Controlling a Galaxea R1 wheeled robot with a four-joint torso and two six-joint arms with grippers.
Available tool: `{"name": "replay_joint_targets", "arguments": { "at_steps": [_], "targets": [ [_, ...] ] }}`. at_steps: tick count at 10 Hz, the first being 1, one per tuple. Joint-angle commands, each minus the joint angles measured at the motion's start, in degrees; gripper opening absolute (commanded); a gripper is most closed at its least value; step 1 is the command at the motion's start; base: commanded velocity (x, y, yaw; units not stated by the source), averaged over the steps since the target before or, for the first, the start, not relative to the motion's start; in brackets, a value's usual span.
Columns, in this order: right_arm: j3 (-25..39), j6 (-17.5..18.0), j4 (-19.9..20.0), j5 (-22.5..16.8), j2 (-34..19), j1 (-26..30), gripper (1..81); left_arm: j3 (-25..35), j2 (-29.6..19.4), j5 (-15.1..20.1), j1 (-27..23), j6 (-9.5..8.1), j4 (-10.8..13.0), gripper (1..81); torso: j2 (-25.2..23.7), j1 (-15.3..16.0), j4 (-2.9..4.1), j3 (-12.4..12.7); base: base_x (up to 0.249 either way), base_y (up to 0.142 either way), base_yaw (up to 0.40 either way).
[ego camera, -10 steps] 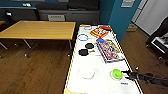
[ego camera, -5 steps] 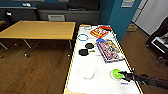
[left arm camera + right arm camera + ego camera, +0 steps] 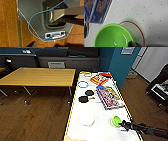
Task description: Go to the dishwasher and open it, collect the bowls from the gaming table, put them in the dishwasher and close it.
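The gaming table (image 3: pixel 75 109) is long, white-topped and yellow-edged, and carries board-game boxes (image 3: pixel 110 97). A green bowl (image 3: pixel 116 120) sits near its near right corner at a thin red circle marked on the white top (image 3: pixel 140 31). My right gripper (image 3: pixel 123 124) comes in from the right and is shut on the bowl's near rim; in the right wrist view the green bowl (image 3: pixel 114 36) has the right gripper (image 3: pixel 134 44) pinching its edge. A white bowl (image 3: pixel 87 120) rests further left on the table. My left gripper (image 3: pixel 50 45) hangs open over the wooden floor beside the robot's grey base. The dishwasher is out of view.
A wooden table (image 3: pixel 40 76) stands to the left, with wooden floor between the two tables. Two black paddles (image 3: pixel 86 95), a blue ring (image 3: pixel 83 84) and a red game box (image 3: pixel 99 79) lie further along the white top. A teal wall (image 3: pixel 117 64) rises behind it.
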Motion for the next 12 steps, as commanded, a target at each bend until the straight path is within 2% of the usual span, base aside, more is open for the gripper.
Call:
{"name": "replay_joint_targets", "arguments": {
  "at_steps": [1,2,4,6,7,8,10,12],
  "targets": [
    [2.4,-0.1,0.7,-2.8,-4.2,6.4,1.0,0.1,0.0,4.3,0.5,0.10,-0.5,81.1,0.0,0.0,0.00,0.0,0.000,0.000,0.000],
    [5.3,-0.1,0.3,-4.1,-8.1,6.9,1.0,0.3,-0.1,4.2,0.5,0.10,-0.4,81.1,0.0,0.0,0.00,0.0,0.000,0.000,0.000],
    [13.7,-1.1,-0.4,-10.6,-20.5,7.6,1.0,0.4,0.2,4.1,0.4,0.19,0.0,81.1,0.0,0.0,0.00,0.0,0.000,0.000,0.000],
    [23.4,-4.9,-3.9,-20.0,-30.6,9.6,1.0,0.5,0.5,4.2,0.1,0.19,0.4,81.1,0.0,0.0,0.00,0.0,0.000,0.000,0.000],
    [27.4,-6.5,-3.8,-23.8,-35.1,9.6,1.0,0.5,0.5,4.2,0.2,0.19,0.4,81.1,0.0,0.0,0.00,0.0,0.000,0.000,0.000],
    [30.7,-7.6,-3.3,-25.1,-38.8,9.2,1.0,0.5,0.4,4.0,0.1,0.19,0.4,81.1,0.0,0.0,0.00,0.0,0.000,0.000,0.000],
    [37.6,-8.1,-3.1,-24.4,-45.1,4.8,1.0,4.1,-1.6,3.9,0.2,0.19,0.4,81.1,0.0,0.0,0.00,0.0,0.000,0.000,0.000],
    [41.3,-11.2,-4.5,-24.3,-47.8,-0.6,1.0,14.6,-8.2,3.6,-0.1,0.19,-0.1,81.1,0.0,0.0,0.00,0.0,0.000,0.000,0.000]
  ]
}}
